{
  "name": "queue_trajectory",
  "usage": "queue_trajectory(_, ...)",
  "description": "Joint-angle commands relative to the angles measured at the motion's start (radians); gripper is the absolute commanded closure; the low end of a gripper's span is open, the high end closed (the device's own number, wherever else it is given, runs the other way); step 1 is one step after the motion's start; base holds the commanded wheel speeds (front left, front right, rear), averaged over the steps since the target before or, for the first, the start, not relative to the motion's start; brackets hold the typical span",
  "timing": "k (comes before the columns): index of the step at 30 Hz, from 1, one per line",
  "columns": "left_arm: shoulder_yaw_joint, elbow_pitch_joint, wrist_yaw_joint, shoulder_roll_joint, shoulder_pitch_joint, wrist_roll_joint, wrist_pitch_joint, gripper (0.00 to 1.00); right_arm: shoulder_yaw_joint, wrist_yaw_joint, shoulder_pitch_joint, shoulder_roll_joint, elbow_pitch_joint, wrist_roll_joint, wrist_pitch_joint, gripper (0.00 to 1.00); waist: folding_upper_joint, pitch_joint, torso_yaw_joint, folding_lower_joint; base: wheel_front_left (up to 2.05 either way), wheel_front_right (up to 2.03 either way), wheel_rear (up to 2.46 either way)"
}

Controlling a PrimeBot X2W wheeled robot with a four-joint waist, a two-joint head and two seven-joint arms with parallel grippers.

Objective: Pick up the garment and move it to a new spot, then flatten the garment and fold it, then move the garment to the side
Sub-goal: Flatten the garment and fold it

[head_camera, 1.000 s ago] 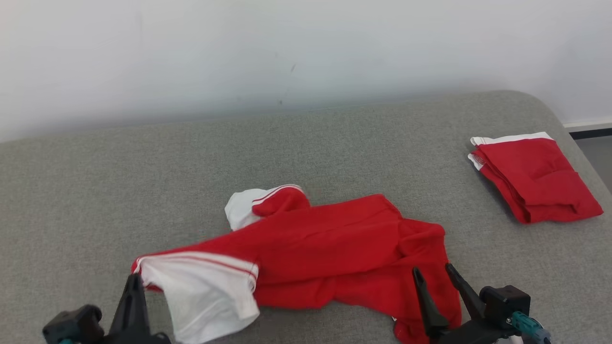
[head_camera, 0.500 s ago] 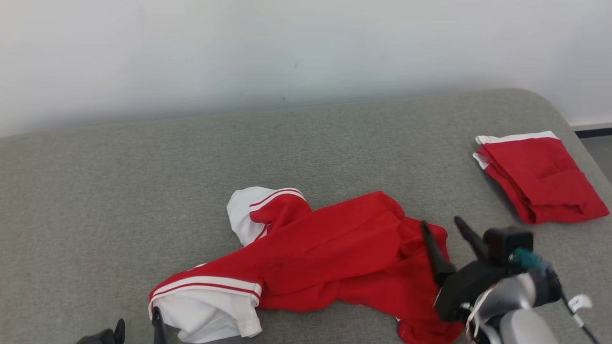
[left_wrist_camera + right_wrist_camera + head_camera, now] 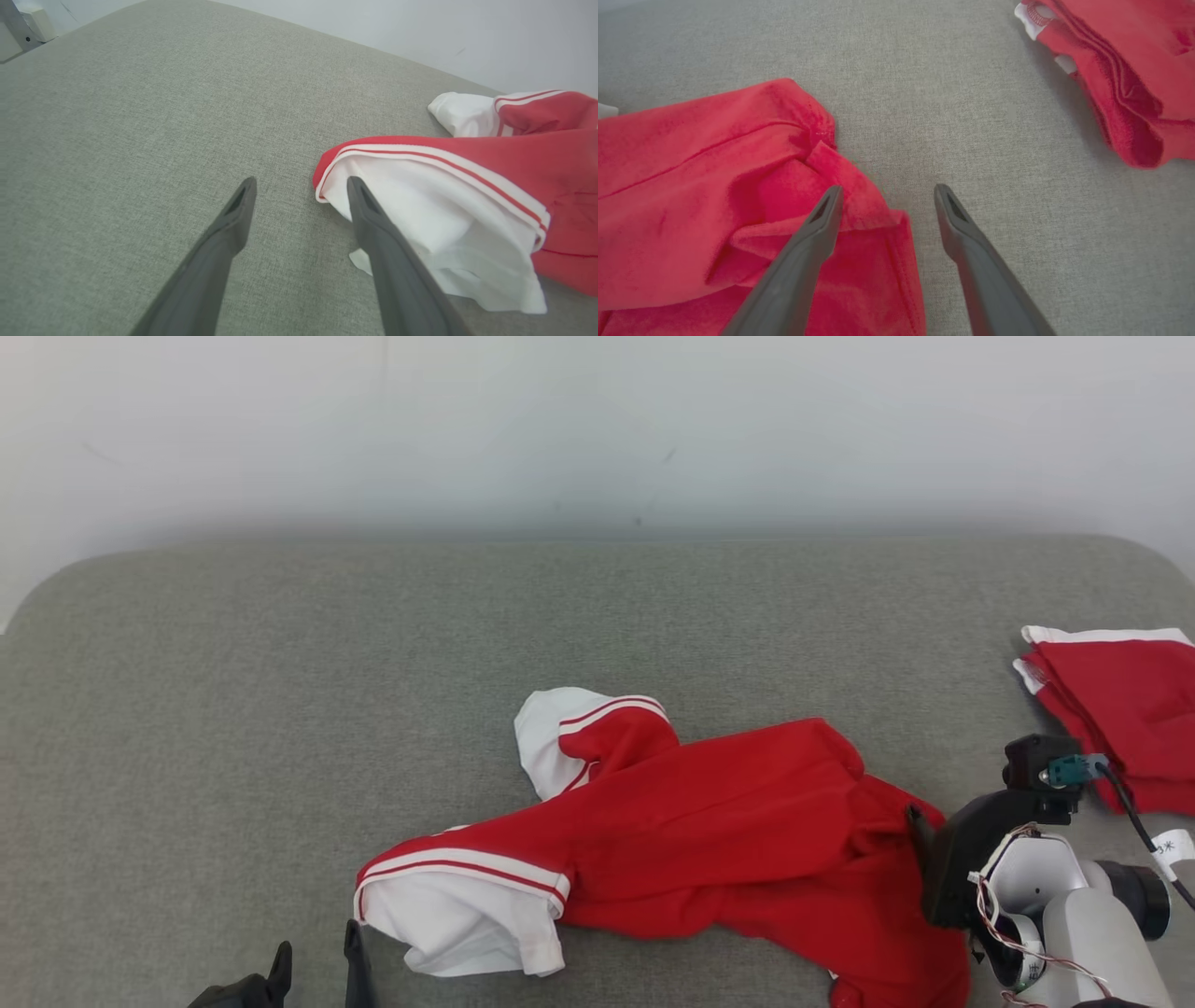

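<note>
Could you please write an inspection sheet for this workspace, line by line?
Surface: grey cushion, woven cloth.
Job's things: red garment lies crumpled, not folded; one white sleeve nearest the left claw.
Clutter: folded garment, red, at the right edge.
Claws: left claw open, beside the sleeve, holds nothing; right claw open, over the red garment's edge, holds nothing.
Cables: black cable on the right arm.
Surroundings: white wall behind.

The grey surface is overlooked from the head, facing the wall. The red garment is shared, closer, by both wrist views.
</note>
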Motion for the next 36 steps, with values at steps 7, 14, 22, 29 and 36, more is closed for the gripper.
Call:
queue_trajectory(7, -0.006, -0.006, -0.004, -0.006, 0.002, -0.003, 0.001, 0.0, 0.005, -0.003, -0.018, 0.0, 0.095, 0.004, 0.004, 1.0, 0.0, 0.006, 0.013, 0.0, 0.0, 0.0, 0.0)
queue_trajectory(14, -0.012, -0.016, 0.007, -0.006, 0.016, -0.009, 0.007, 0.0, -0.07, -0.003, 0.063, 0.0, 0.04, -0.017, -0.017, 1.0, 0.0, -0.001, -0.017, 0.0, 0.0, 0.0, 0.0)
queue_trajectory(22, -0.011, -0.023, 0.019, 0.011, 0.036, -0.027, 0.05, 0.0, -0.087, -0.003, 0.178, 0.0, -0.076, 0.022, 0.003, 0.63, 0.0, 0.003, -0.066, 0.0, 0.0, 0.0, 0.0)
queue_trajectory(29, -0.034, -0.036, 0.003, 0.011, 0.028, -0.049, 0.114, 0.0, -0.11, -0.003, 0.204, 0.0, -0.112, 0.091, -0.058, 0.0, 0.0, -0.001, -0.064, 0.0, 0.0, 0.0, 0.0)
queue_trajectory(36, -0.03, -0.056, -0.02, -0.004, 0.053, -0.122, 0.174, 0.0, -0.137, -0.003, 0.219, 0.0, -0.157, 0.118, -0.107, 0.0, 0.0, -0.007, -0.048, 0.0, 0.0, 0.0, 0.0)
